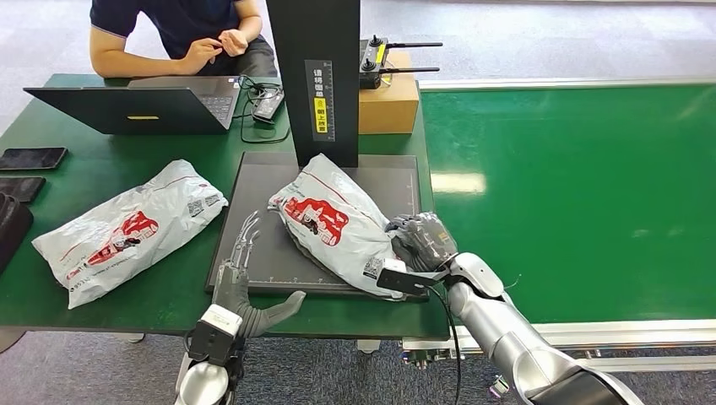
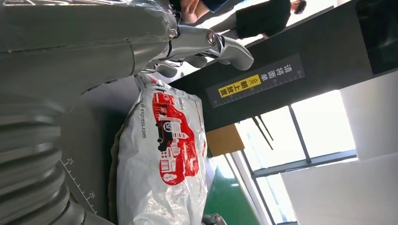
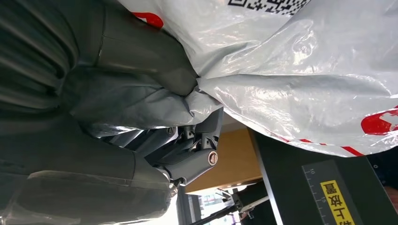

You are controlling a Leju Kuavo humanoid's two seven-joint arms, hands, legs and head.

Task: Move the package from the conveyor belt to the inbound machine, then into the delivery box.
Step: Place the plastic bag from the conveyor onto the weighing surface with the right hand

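A white plastic package with red print lies on the dark scanning plate of the inbound machine, below its black upright column. My right hand grips the package's near right end; in the right wrist view the thumb and fingers pinch the crumpled plastic. My left hand is held open above the plate's near left corner, apart from the package. The green conveyor belt stretches away on the right.
A second white package lies on the green table at the left. A laptop, phones and cables sit at the back left, where a person sits. A cardboard box with an antenna device stands behind the column.
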